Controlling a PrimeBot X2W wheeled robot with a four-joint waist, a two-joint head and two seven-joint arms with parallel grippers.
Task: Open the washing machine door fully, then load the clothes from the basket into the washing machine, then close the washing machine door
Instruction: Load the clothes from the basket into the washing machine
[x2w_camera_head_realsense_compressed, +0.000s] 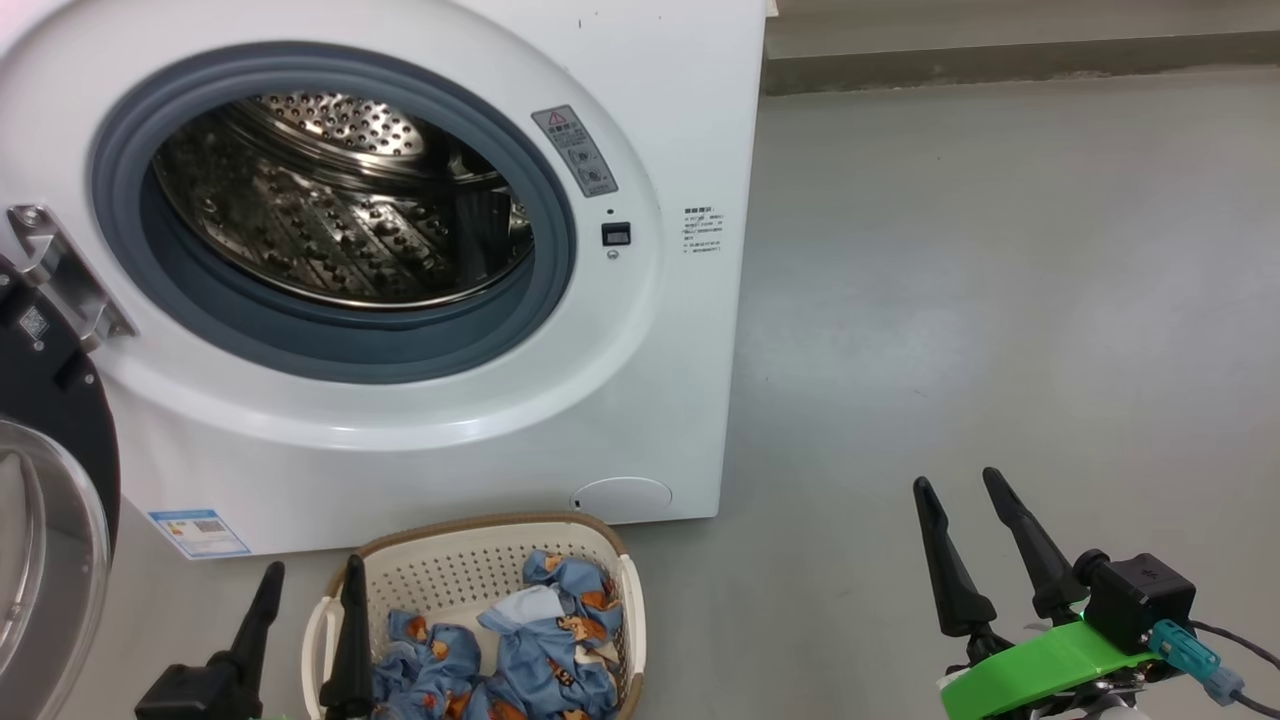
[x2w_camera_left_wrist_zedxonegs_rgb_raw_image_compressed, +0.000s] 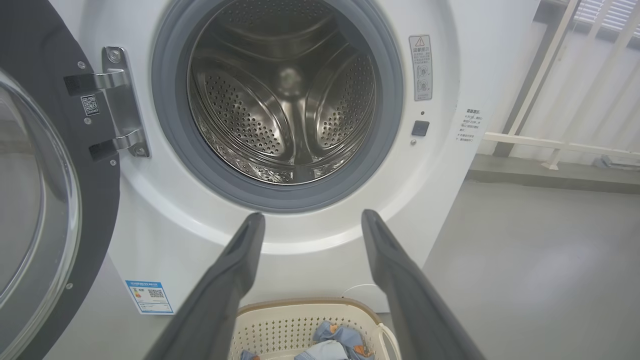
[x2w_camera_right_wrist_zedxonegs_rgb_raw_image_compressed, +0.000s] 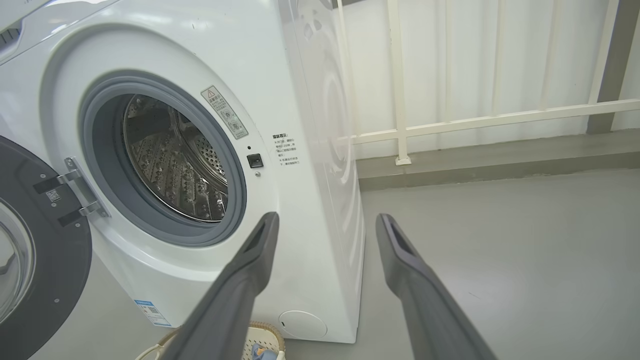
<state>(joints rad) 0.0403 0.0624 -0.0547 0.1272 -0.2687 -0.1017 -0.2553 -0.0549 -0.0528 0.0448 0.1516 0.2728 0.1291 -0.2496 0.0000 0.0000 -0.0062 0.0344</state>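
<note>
The white washing machine (x2w_camera_head_realsense_compressed: 640, 330) stands with its door (x2w_camera_head_realsense_compressed: 45, 440) swung wide to the left on its steel hinge, and the steel drum (x2w_camera_head_realsense_compressed: 340, 200) is bare. On the floor in front sits the cream basket (x2w_camera_head_realsense_compressed: 480, 545) holding the light blue printed clothes (x2w_camera_head_realsense_compressed: 545, 640). My left gripper (x2w_camera_head_realsense_compressed: 312, 573) is open at the basket's left rim, one finger over its edge. My right gripper (x2w_camera_head_realsense_compressed: 958, 480) is open over bare floor to the right. The left wrist view shows the drum (x2w_camera_left_wrist_zedxonegs_rgb_raw_image_compressed: 285, 100), door (x2w_camera_left_wrist_zedxonegs_rgb_raw_image_compressed: 55, 200), basket (x2w_camera_left_wrist_zedxonegs_rgb_raw_image_compressed: 280, 325) and open left gripper (x2w_camera_left_wrist_zedxonegs_rgb_raw_image_compressed: 312, 216).
Grey floor (x2w_camera_head_realsense_compressed: 1000, 300) stretches to the right of the machine. A low ledge (x2w_camera_head_realsense_compressed: 1020, 60) and a white railing (x2w_camera_right_wrist_zedxonegs_rgb_raw_image_compressed: 480, 120) run behind it. A blue label (x2w_camera_head_realsense_compressed: 198, 532) is stuck at the machine's lower left corner.
</note>
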